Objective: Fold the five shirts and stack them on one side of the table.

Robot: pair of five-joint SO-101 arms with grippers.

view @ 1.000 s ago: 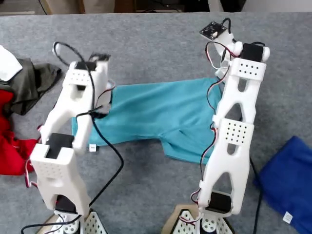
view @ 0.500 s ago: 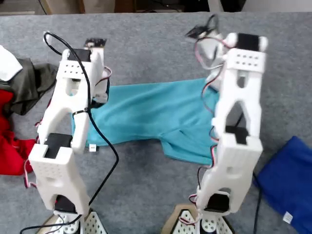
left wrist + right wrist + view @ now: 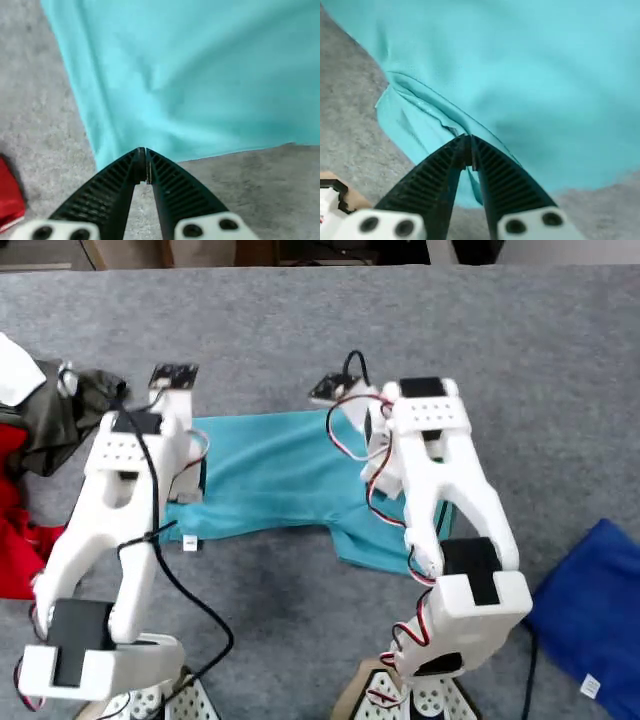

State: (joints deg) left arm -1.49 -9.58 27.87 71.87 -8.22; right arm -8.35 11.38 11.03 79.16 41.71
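Left gripper (image 3: 142,157) and right gripper (image 3: 469,145) are each shut and empty over the teal shirt (image 3: 290,475), apparently mid-fold. Crumpled shirts (image 3: 40,430) wait at the table's (image 3: 300,320) left edge; no stack yet.

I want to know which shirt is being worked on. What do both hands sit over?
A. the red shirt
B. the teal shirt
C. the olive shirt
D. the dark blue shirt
B: the left hand and right hand are both shut and empty over the teal shirt, spread between the arms.
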